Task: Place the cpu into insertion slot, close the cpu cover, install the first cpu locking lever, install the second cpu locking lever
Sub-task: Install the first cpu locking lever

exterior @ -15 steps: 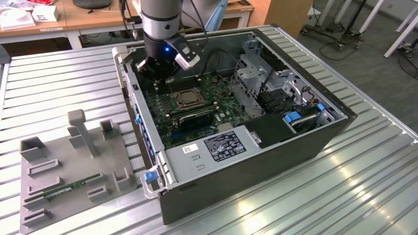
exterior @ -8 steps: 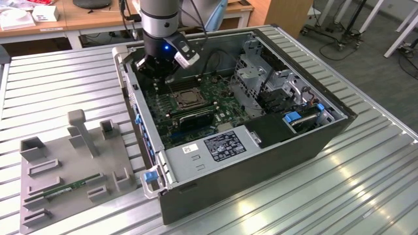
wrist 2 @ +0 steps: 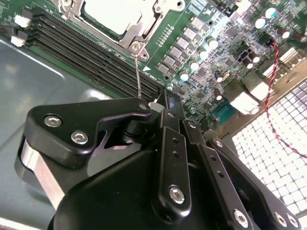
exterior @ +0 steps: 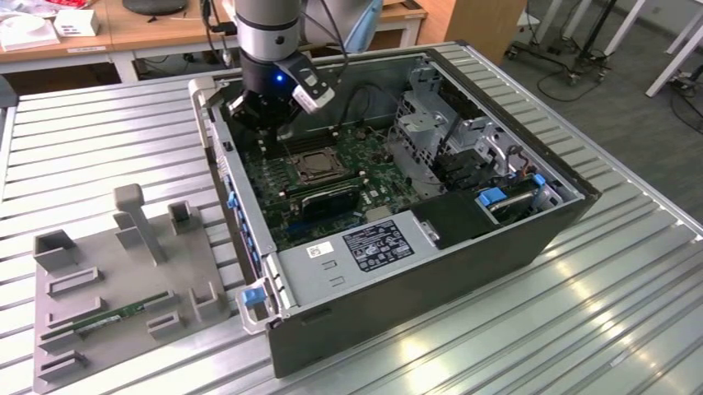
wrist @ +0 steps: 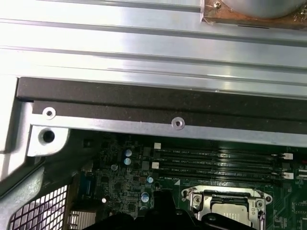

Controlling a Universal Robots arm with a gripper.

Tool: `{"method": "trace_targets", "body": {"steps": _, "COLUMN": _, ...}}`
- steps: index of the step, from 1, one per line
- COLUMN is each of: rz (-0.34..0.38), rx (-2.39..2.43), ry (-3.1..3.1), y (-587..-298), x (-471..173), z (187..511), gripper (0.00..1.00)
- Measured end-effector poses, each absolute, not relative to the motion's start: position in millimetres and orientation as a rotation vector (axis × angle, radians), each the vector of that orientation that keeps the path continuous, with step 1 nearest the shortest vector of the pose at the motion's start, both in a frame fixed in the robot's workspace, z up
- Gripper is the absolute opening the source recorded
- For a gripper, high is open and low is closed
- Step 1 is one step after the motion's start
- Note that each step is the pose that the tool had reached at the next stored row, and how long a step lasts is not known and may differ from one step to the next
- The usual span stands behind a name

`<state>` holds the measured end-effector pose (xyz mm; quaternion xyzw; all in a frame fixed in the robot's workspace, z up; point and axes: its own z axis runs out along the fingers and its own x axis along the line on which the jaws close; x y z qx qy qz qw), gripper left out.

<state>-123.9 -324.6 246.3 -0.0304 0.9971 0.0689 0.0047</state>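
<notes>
Your claw (wrist 2: 156,106) is pinching shut on the tip of a thin locking lever (wrist 2: 138,72) that is standing up beside the insertion slot (exterior: 311,164). The cpu (wrist 2: 112,12) is sitting inside with the cpu cover (wrist 2: 128,34) lying closed over it. Lever latching looks unfinished.

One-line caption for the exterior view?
Gripper hangs inside the open computer case, near the cpu seated in the insertion slot.
</notes>
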Motion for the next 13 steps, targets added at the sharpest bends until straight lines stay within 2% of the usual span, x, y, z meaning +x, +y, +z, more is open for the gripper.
{"method": "trace_targets", "body": {"steps": 13, "rz": 0.243, "rx": -0.095, "ry": 3.121, "y": -324.6, "x": -107.9, "z": 245.8, "gripper": 0.11}}
